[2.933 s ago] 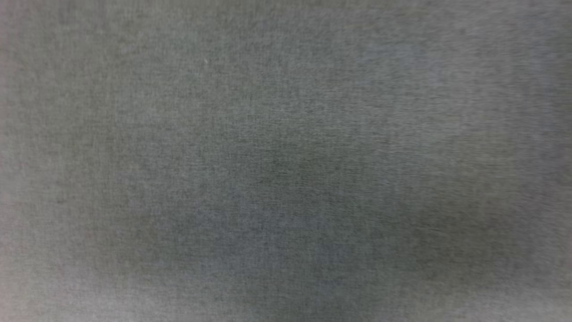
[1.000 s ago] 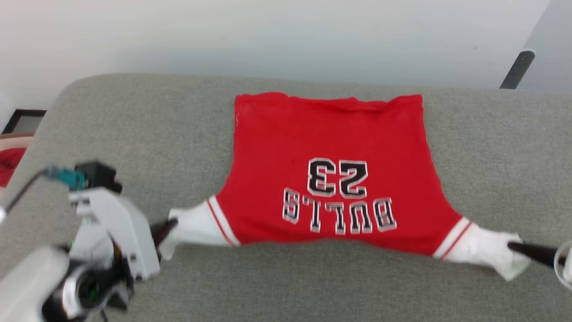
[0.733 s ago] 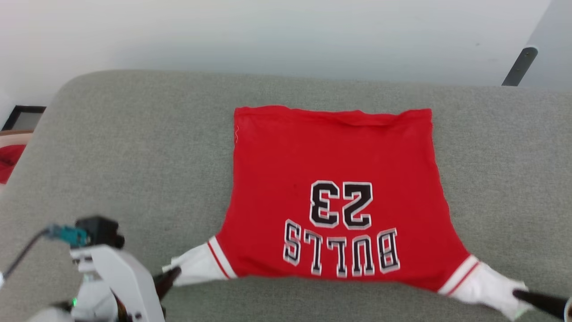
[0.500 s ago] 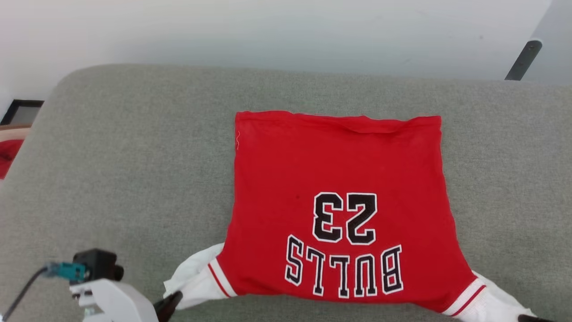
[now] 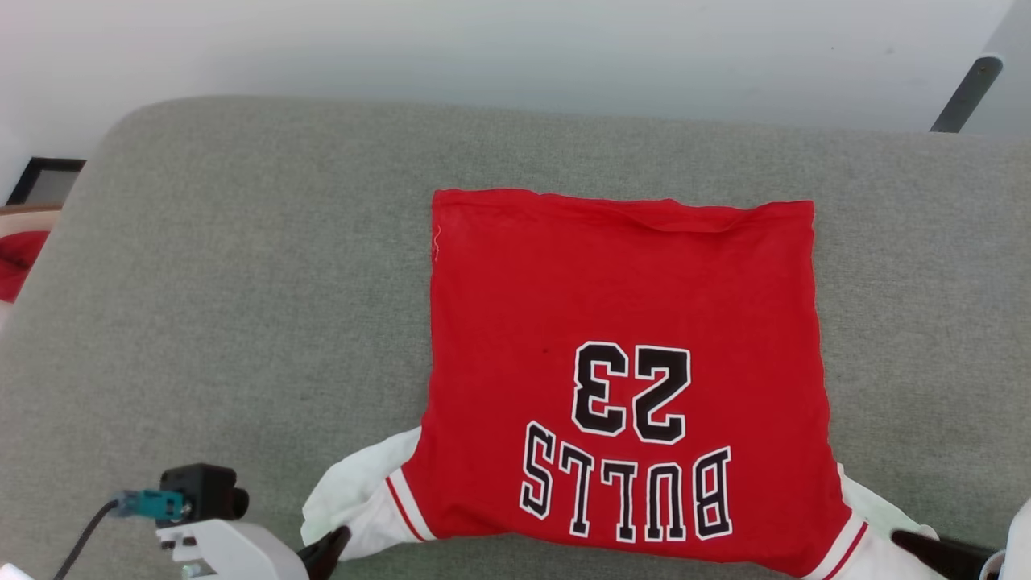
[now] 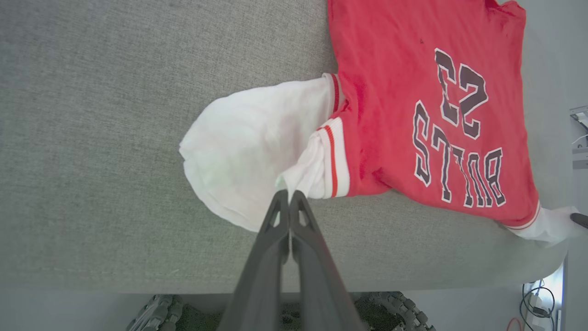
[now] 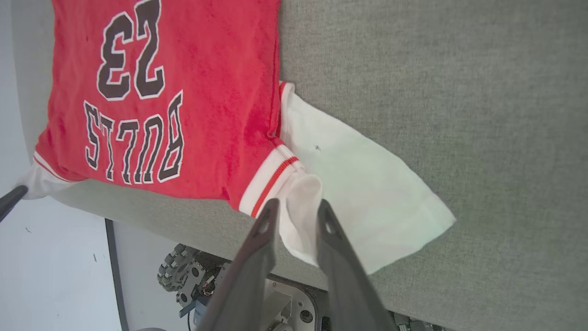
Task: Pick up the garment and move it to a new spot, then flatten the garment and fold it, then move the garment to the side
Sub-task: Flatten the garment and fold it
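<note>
Head view. The garment (image 5: 628, 322) lies spread on the grey cushion (image 5: 209, 282), print side up, with "BULLS 23" upside down to me. The left gripper (image 5: 326, 552) has its tips at the near edge of the left sleeve (image 5: 354, 491). The right gripper (image 5: 926, 548) has its tip on the right sleeve (image 5: 882, 524). From here I cannot tell how either pair of fingers is set.

Left wrist view. The fingers (image 6: 275, 220) are pressed together, clamped on the left sleeve's edge just by the striped cuff. The white cloth spreads ahead and to the left of the tips. The red body lies ahead and to the right. The right gripper's dark tip sits far to the right, at the other sleeve.

Right wrist view. The fingers (image 7: 264, 225) stand apart, with a fold of the right sleeve lying in the gap between them. The rest of that sleeve fans out to the right of the fingers. The red body lies ahead and to the left.
</note>
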